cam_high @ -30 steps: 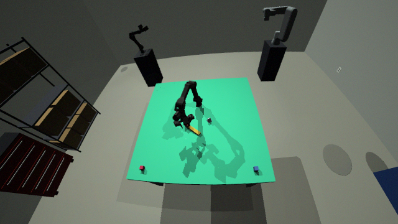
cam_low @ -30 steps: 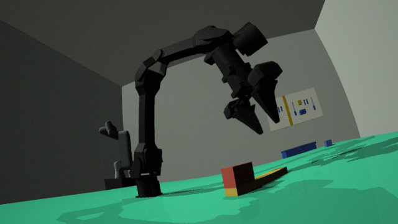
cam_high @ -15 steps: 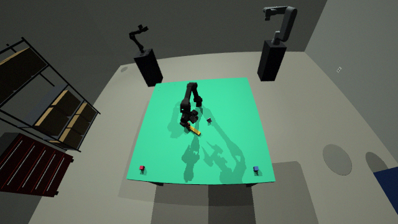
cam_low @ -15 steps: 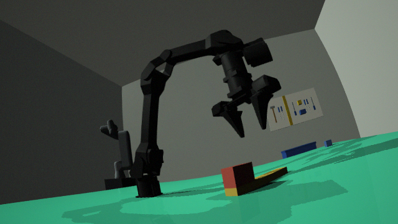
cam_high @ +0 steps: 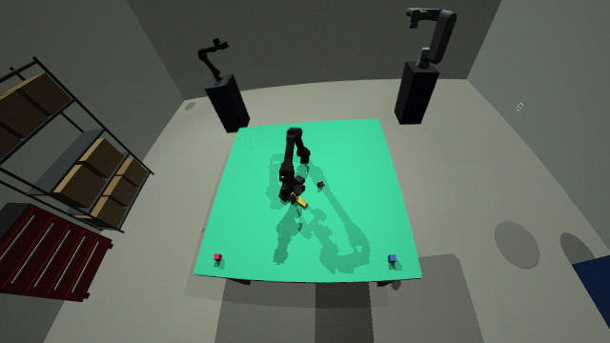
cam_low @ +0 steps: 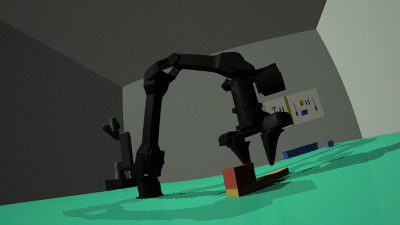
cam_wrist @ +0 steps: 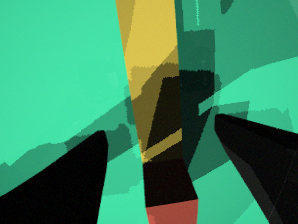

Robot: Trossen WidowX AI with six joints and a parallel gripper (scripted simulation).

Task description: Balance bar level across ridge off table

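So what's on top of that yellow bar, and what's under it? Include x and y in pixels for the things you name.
A red block (cam_low: pixel 229 179) (cam_wrist: pixel 173 213) sits on one end of the yellow bar (cam_high: pixel 301 201) (cam_low: pixel 264 182) (cam_wrist: pixel 152 45). The green table (cam_high: pixel 343 157) (cam_low: pixel 94 200) (cam_wrist: pixel 45 65) appears beneath, but the bar covers whatever is directly under it.
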